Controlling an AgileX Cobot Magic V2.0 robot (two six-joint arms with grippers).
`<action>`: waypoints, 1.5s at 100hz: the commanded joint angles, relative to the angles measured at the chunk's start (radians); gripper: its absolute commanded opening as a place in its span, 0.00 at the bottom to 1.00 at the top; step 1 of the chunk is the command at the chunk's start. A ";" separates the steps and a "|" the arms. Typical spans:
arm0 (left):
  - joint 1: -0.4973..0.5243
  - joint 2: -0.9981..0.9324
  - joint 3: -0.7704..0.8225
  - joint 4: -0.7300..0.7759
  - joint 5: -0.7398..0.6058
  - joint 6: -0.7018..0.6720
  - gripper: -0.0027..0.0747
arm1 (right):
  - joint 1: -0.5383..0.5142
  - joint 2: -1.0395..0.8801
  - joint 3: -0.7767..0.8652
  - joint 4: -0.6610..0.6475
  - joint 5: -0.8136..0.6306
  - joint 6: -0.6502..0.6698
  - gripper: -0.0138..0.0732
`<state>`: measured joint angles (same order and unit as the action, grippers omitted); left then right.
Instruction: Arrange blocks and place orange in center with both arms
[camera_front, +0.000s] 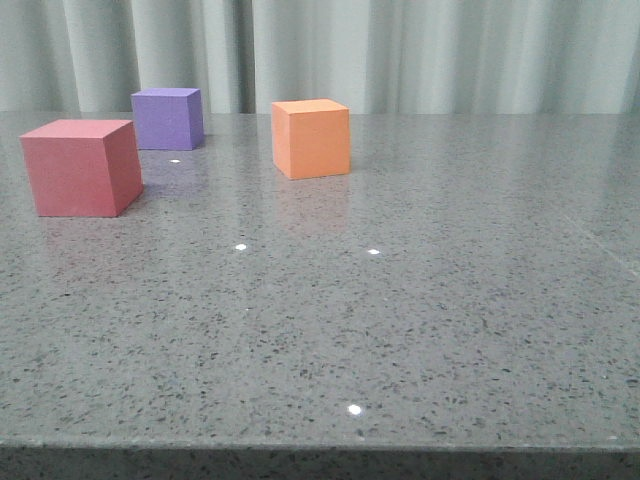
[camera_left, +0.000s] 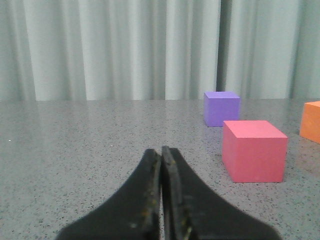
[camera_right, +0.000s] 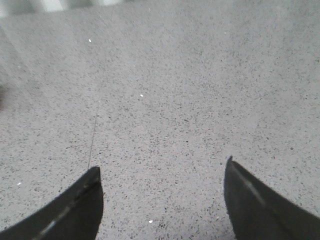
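Observation:
In the front view a red-pink cube (camera_front: 80, 167) sits at the left, a purple cube (camera_front: 168, 118) behind it, and the orange cube (camera_front: 311, 138) near the far middle of the grey speckled table (camera_front: 400, 300). No gripper shows in the front view. In the left wrist view my left gripper (camera_left: 162, 150) is shut and empty, low over the table, apart from the red-pink cube (camera_left: 255, 151), the purple cube (camera_left: 221, 108) and the orange cube (camera_left: 311, 121). In the right wrist view my right gripper (camera_right: 162, 169) is open and empty over bare table.
Pale green-grey curtains (camera_front: 400, 50) hang behind the table's far edge. The table's front edge (camera_front: 320, 445) runs across the bottom of the front view. A thin seam line (camera_right: 93, 135) crosses the tabletop in the right wrist view.

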<state>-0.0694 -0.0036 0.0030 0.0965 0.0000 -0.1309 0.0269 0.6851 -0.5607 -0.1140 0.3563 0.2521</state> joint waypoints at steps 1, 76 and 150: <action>0.000 -0.037 0.042 -0.001 -0.082 0.001 0.01 | -0.003 -0.068 0.025 0.001 -0.137 -0.007 0.72; 0.000 -0.037 -0.001 -0.045 -0.139 0.001 0.01 | -0.003 -0.162 0.075 0.007 -0.137 -0.007 0.08; 0.000 0.635 -0.992 -0.073 0.719 0.001 0.01 | -0.003 -0.162 0.075 0.007 -0.137 -0.007 0.08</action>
<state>-0.0694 0.5666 -0.9019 0.0340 0.7457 -0.1309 0.0269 0.5243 -0.4589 -0.1038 0.2953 0.2521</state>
